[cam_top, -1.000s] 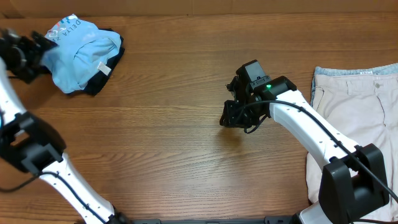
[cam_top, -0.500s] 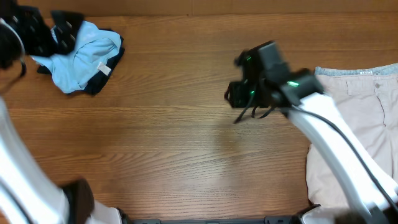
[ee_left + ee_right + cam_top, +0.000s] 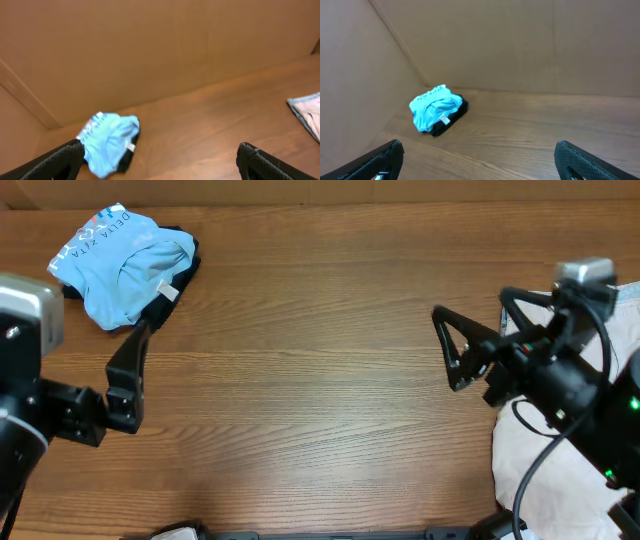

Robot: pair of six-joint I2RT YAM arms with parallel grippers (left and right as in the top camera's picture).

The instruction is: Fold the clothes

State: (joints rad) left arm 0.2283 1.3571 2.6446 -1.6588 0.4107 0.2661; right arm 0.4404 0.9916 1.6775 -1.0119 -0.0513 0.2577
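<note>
The clothes lie in two places. A folded light blue T-shirt (image 3: 120,265) with lettering rests on a black garment (image 3: 178,288) at the far left corner; both also show in the left wrist view, T-shirt (image 3: 107,142), and the right wrist view, T-shirt (image 3: 432,112). Beige shorts (image 3: 530,465) lie at the right edge, partly under my right arm. My left gripper (image 3: 162,167) hangs open and empty, high above the table's left side, well short of the T-shirt. My right gripper (image 3: 485,330) is also raised, open and empty, beside the shorts.
Brown cardboard walls (image 3: 520,45) close the table's far side and left side. The wooden tabletop (image 3: 310,400) stretches bare between the two piles. A corner of the shorts (image 3: 307,110) shows at the right of the left wrist view.
The right gripper has opened, lifted and swung right towards the shorts. The left arm has left the T-shirt, risen and drawn back to the near left.
</note>
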